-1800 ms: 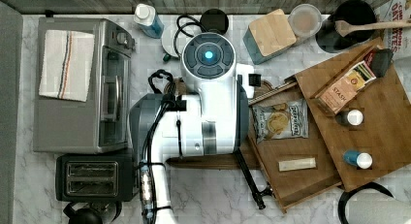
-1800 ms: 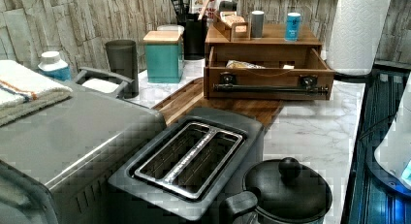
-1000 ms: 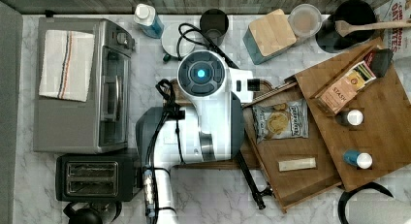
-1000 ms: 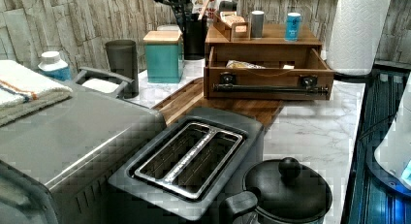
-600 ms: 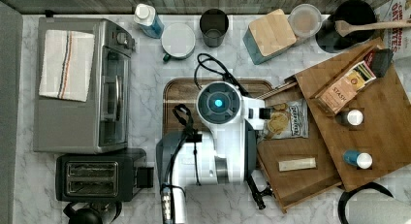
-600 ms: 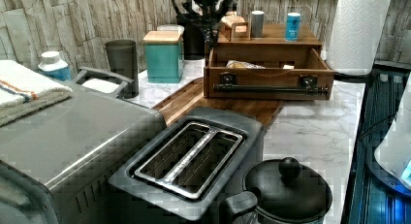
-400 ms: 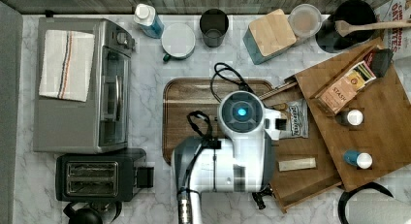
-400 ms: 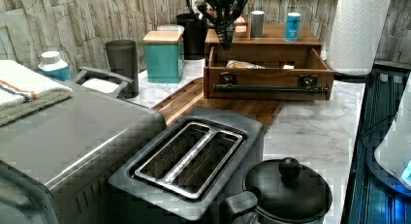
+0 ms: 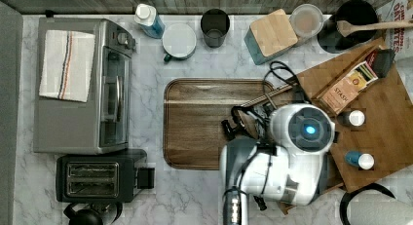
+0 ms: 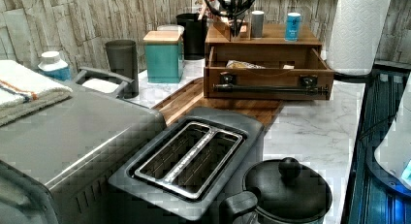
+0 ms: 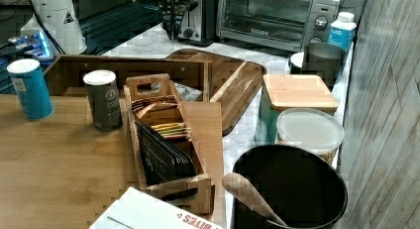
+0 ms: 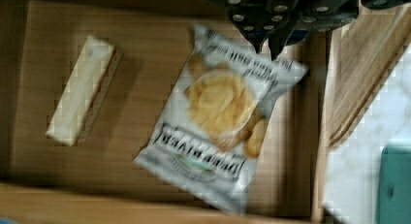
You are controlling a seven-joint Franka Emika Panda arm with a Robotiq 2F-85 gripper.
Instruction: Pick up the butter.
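Note:
The butter (image 12: 82,95), a slim pale cream stick, lies flat on the floor of the open wooden drawer (image 12: 145,44) in the wrist view. Beside it, apart from it, lies the silvery chips bag (image 12: 223,117). My gripper (image 12: 267,43) hangs above the chips bag's edge, well off to one side of the butter, fingers close together and holding nothing. In the left view the gripper (image 10: 236,24) hovers high over the drawer (image 10: 269,81), where a pale sliver of butter (image 10: 289,66) shows. In the top view the arm (image 9: 297,137) covers the drawer.
On the wooden box top (image 9: 384,127) stand the orange STASH tea box (image 9: 348,88) and two small jars (image 9: 355,118). A wooden tray (image 9: 204,122) lies at the top view's middle. Toaster oven (image 9: 83,84), toaster (image 9: 97,178), teal canister (image 9: 270,35) and cups line the counter.
The arm has swung from over the tray to the top view's right and lower side, and the gripper now hangs over the open drawer. Butter and chips bag have not moved.

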